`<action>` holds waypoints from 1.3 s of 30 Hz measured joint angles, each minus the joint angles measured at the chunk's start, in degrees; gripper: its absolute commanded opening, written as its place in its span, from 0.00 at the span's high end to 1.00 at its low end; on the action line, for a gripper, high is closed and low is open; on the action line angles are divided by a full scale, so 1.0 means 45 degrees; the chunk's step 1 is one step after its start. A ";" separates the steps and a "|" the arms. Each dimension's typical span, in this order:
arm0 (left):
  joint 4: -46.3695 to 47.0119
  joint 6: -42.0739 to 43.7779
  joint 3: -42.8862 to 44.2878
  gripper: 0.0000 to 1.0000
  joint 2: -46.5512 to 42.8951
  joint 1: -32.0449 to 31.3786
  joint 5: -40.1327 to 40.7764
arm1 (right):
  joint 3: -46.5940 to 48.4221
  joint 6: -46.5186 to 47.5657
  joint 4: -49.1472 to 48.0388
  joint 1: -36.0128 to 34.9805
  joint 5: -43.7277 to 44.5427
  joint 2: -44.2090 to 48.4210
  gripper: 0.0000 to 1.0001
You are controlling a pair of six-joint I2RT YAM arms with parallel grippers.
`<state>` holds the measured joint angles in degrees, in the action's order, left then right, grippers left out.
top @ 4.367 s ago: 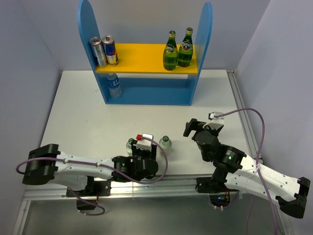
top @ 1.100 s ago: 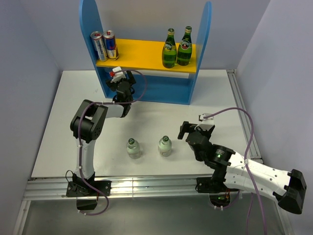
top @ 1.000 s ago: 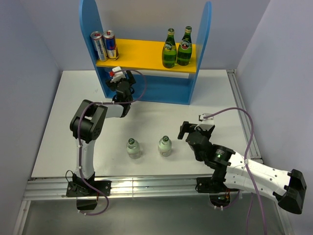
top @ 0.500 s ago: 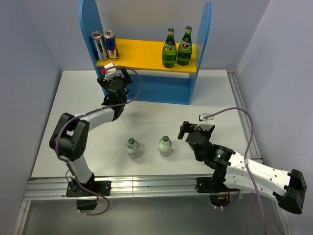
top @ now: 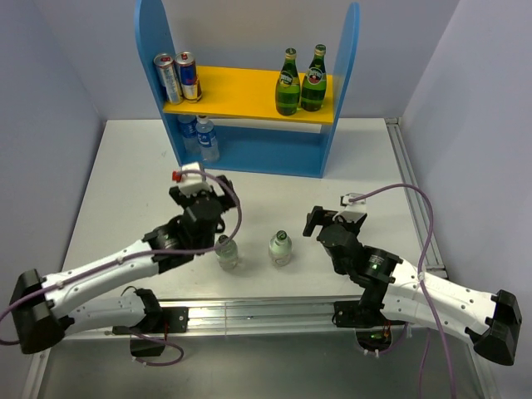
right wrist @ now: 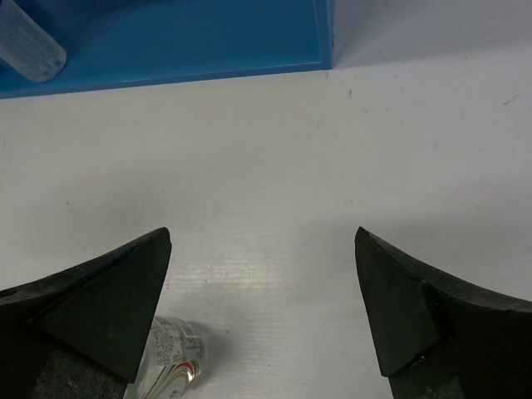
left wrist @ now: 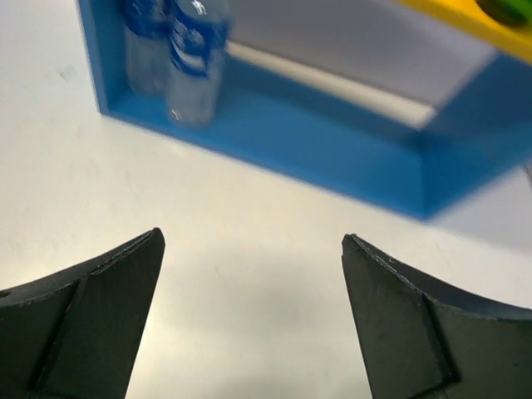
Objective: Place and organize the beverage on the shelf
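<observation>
Left arm: the left gripper [left wrist: 251,243] is carrying nothing. Its jaws stand wide apart and only bare table [top: 125,191] shows between them. It faces the shelf [top: 150,33] from well back. Straight ahead and somewhat to its left, two blue-labelled bottles [left wrist: 193,62] stand upright and close together at the left end of the shelf's blue base. On the yellow board above them are two cans [top: 177,79], and two green bottles [top: 301,81] stand at the board's far right end.

Centre: two green-capped bottles remain on the table, both upright and a little apart. The left one [top: 226,252] stands just beside the left arm's wrist, behind the fingertips and out of that wrist camera's view. The right one [top: 280,248] is near the right gripper, ahead of it and to its left.

Right arm: the right gripper [right wrist: 262,235] is also spread wide and holds nothing. Part of the nearer green-capped bottle shows low in its wrist view, by the inner edge of its left finger rather than squarely between the jaws.

Judgement: four bottles are shelved and two are left, so the step in hand is picking up a green-capped bottle. The left gripper would have to draw back and turn towards its bottle. The right gripper needs a small shift to its left to centre its bottle before closing. The lower tier has free room to the right of the blue-labelled pair.
</observation>
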<state>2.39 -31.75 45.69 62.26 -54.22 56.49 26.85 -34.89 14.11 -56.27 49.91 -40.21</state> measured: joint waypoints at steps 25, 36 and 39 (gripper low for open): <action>-1.4469 -1.7044 -0.0214 0.01 0.4129 -0.7888 0.1938 | -0.0044 0.0000 -0.0010 0.0000 0.0005 -0.0136 0.02; -0.8898 -1.3882 -0.2749 0.01 0.3755 -0.6776 0.2210 | -0.0044 0.0005 -0.0126 0.0000 -0.0010 -0.0277 0.02; -0.7966 -1.3304 -0.2871 0.01 0.4211 -0.6377 0.2433 | -0.0044 0.0010 -0.0209 0.0000 -0.0015 -0.0379 0.02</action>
<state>-33.45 -91.61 32.77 81.21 -82.91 67.44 26.65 -34.85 13.17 -56.27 49.84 -41.91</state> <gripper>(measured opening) 0.994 0.982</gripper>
